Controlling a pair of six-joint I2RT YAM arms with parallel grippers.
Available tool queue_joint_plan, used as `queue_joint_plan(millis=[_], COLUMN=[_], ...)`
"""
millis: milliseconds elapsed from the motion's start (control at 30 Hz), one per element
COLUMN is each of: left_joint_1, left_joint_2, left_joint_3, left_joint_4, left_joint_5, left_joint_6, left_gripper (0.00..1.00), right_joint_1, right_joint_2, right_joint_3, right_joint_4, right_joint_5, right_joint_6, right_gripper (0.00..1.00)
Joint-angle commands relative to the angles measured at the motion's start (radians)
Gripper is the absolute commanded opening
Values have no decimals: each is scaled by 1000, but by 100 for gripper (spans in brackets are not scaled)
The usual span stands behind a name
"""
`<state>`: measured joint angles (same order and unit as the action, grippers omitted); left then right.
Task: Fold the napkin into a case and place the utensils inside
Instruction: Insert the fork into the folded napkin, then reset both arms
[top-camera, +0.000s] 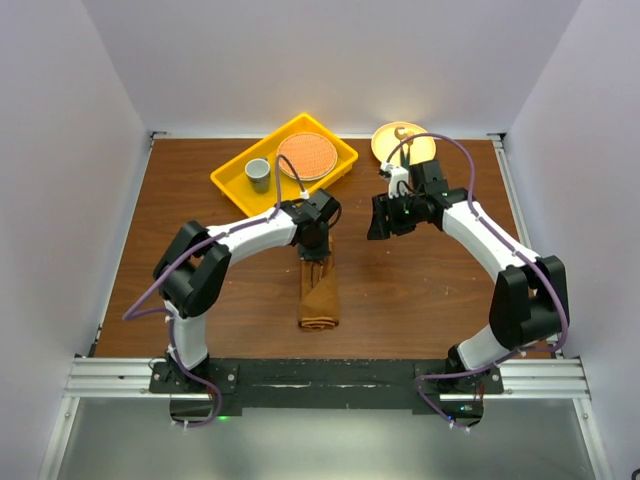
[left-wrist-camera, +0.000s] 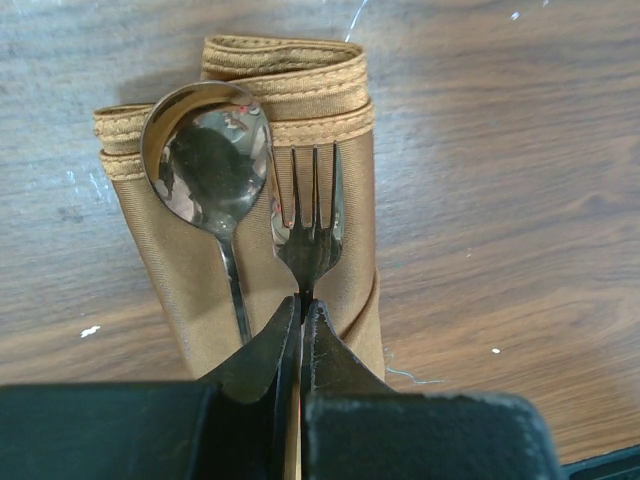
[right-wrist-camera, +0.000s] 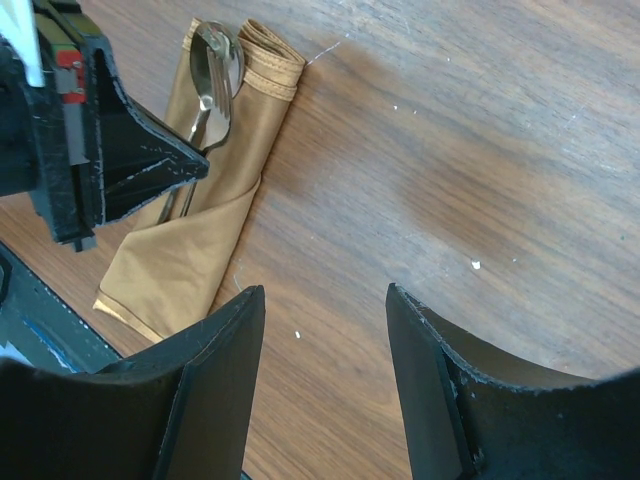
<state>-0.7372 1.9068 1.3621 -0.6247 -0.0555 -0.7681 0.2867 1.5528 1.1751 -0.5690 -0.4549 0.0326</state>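
Though boxed in by pale walls (top-camera: 300, 60) on three sides, shows a brown wood-grain table (top-camera: 420, 290) flecked white. Carries the case (top-camera: 319, 300) at its centre, with spoon (left-wrist-camera: 210, 165) and fork (left-wrist-camera: 310, 225) side by side on the cloth. Grips the fork's handle between clenched left fingers (left-wrist-camera: 260, 350). Hangs right fingers (right-wrist-camera: 210, 390) spread and empty above bare wood. Bears a yellow tray (top-camera: 232, 192) at the far edge.

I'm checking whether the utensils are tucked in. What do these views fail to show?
Left wrist view: the fork handle and the lower spoon handle vanish behind the shut left gripper, so whether they sit inside the case is unclear.
Top view: the left gripper covers both utensils' heads; the item on the yellow plate is too small.
Right wrist view: the left gripper blocks part of the handles.
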Motion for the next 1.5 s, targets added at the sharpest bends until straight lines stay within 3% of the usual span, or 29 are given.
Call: queue_joint_plan(millis=[0, 233, 267, 433, 600, 633, 667, 733, 833, 867, 933, 1000, 1167, 1267, 1467], left_joint_1=[-8, -11, -11, -11, -4, -2, 7, 30, 148, 236, 330, 441, 610, 639, 734], left_joint_2=[-45, -40, -38, -80, -171, -198, -224, -304, -344, -339, -316, -378, -445, -471, -600], left_joint_3=[-8, 11, 26, 58, 141, 147, 141, 126, 152, 214, 299, 284, 266, 175, -161], left_joint_4=[25, 22, 20, -10, 0, 35, 60, 138, 131, 102, 17, 48, -122, -207, -83], left_joint_5=[5, -4, -9, -98, -197, -236, -254, -271, -225, -199, -83, -19, 117, 7, 51], left_joint_6=[-19, -2, 3, 69, 215, 239, 265, 363, 461, 457, 484, 545, 758, 828, 938], left_gripper=[4, 19, 30, 46, 54, 59, 78, 100, 100, 100, 100, 100, 100, 100, 100], right_joint_1=[-1, -1, -3, -3, -3, -4, -6, -11, -18, -21, -37, -56, -109, -152, -178], right_joint_2=[-56, -69, -71, -66, -80, -86, -91, -112, -157, -171, -212, -238, -330, -372, -411], right_joint_3=[-5, 1, 6, 41, 126, 136, 156, 170, 176, 169, 149, 133, 34, -35, -147], right_joint_4=[11, -9, -12, -48, -95, -98, -104, -112, -114, -112, -109, -117, -134, -132, -114], right_joint_5=[-4, 2, 4, 7, 18, 22, 28, 30, 32, 36, 47, 54, 74, 94, 154], right_joint_6=[-10, -23, -28, -62, -105, -108, -114, -112, -100, -97, -96, -96, -96, -79, -88], right_gripper=[57, 57, 57, 57, 58, 58, 60, 62, 69, 81, 87, 98, 98, 98, 98])
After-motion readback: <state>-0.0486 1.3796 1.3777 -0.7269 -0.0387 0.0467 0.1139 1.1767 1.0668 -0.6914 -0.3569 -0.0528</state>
